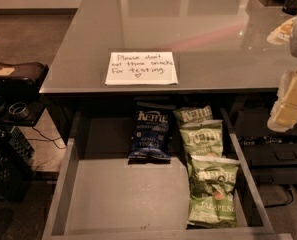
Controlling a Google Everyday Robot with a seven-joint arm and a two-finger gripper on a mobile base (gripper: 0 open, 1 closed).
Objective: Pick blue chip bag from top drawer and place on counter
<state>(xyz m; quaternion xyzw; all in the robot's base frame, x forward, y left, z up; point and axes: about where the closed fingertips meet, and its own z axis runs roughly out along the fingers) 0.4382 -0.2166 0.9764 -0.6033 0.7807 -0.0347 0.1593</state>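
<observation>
The blue chip bag [150,135] stands upright at the back of the open top drawer [113,194], near the middle, its white Kettle lettering facing the camera. The drawer is pulled out below the counter [198,29], which carries a white handwritten note [141,68] at its front edge. My gripper [288,106] is a pale, blurred shape at the right edge of the view, close to the camera. It sits over the counter's right front corner, well right of and above the blue bag, and touches nothing.
Three light green Kettle bags [202,139] lie in a row along the drawer's right side, right beside the blue bag. A dark shelf with a tape roll [19,109] and a black crate [5,169] stand at the left.
</observation>
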